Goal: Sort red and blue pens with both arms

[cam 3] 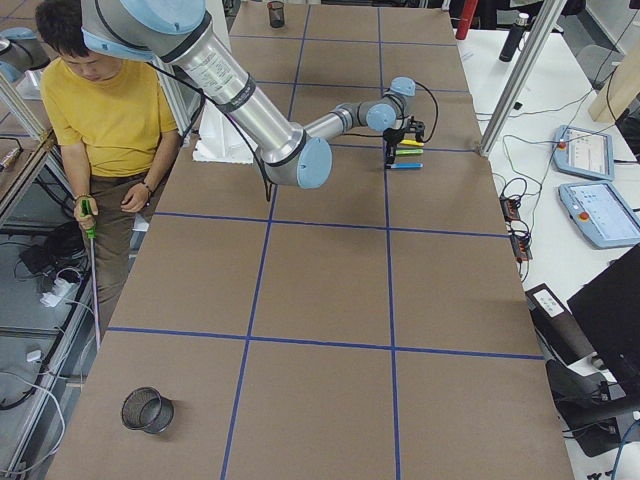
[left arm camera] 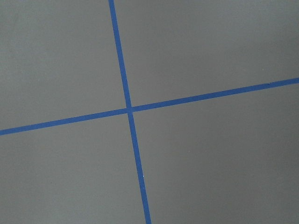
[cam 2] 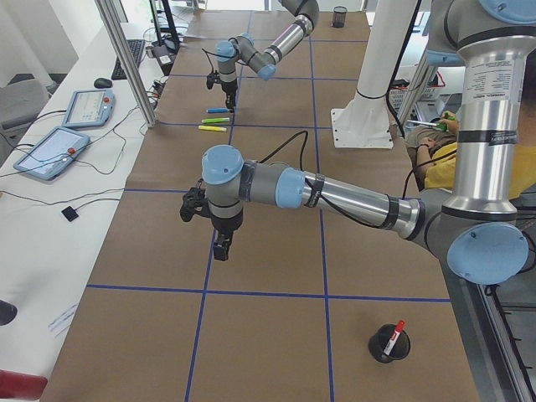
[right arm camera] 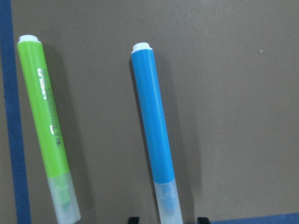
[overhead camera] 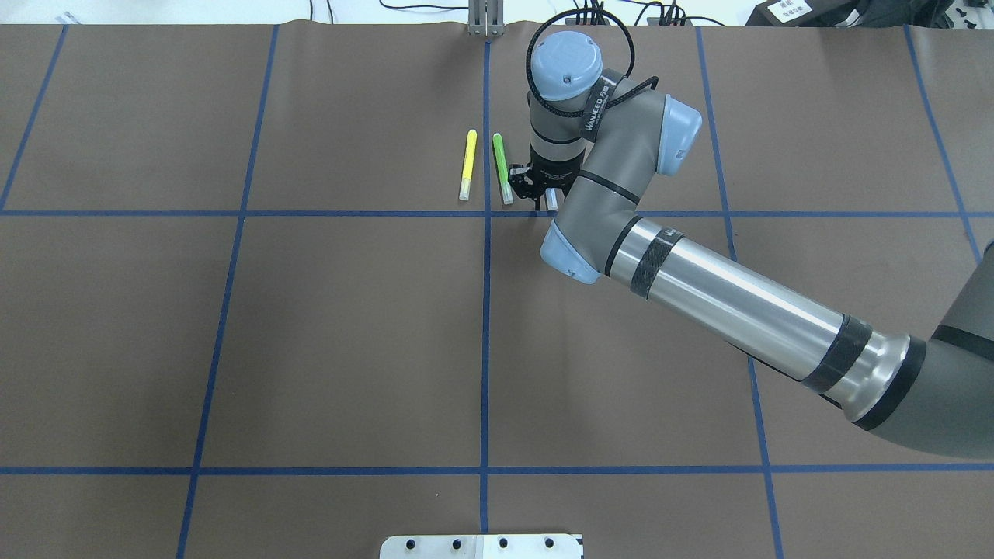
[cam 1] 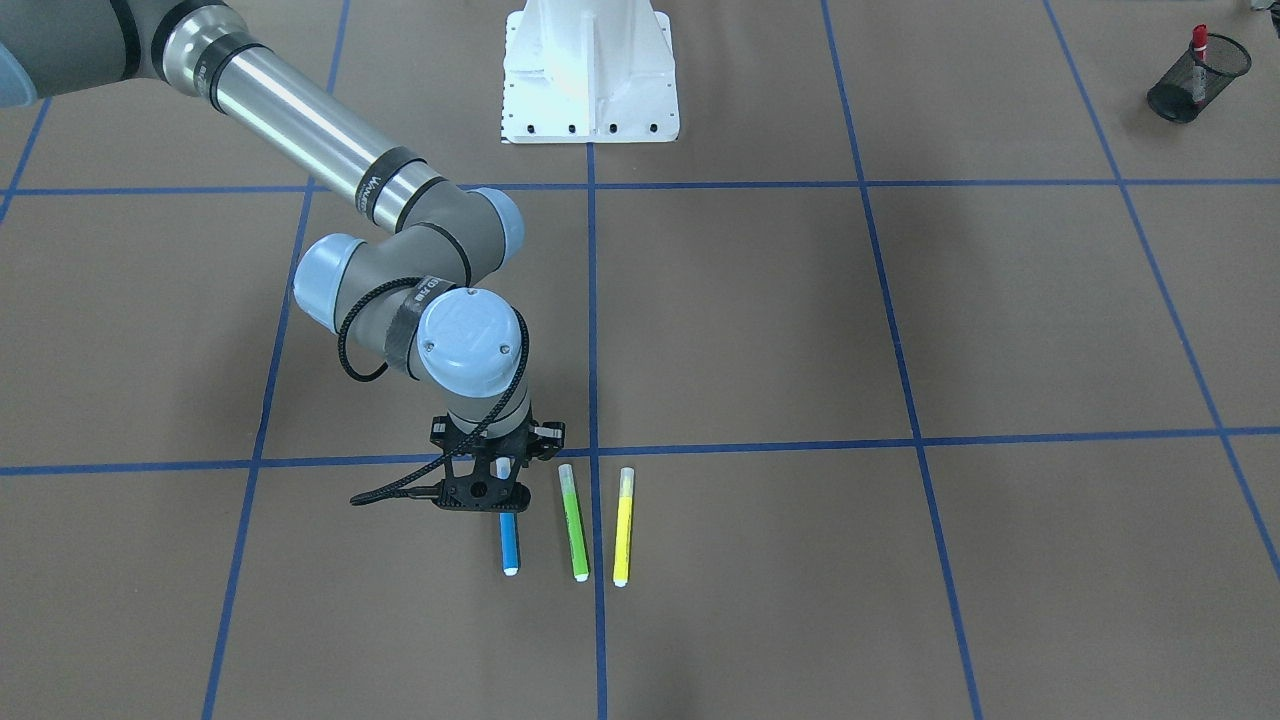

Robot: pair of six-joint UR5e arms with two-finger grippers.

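Overhead exterior: right arm (overhead camera: 699, 287) hides most of blue pen (overhead camera: 551, 199).

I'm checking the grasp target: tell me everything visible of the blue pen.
The blue pen is a slim glossy plastic-looking marker: blue barrel, white end plug, pale translucent cap. It lies flat on the brown mat, beside the green marker without touching. The right gripper straddles its cap, fingers either side, apparently not touching.
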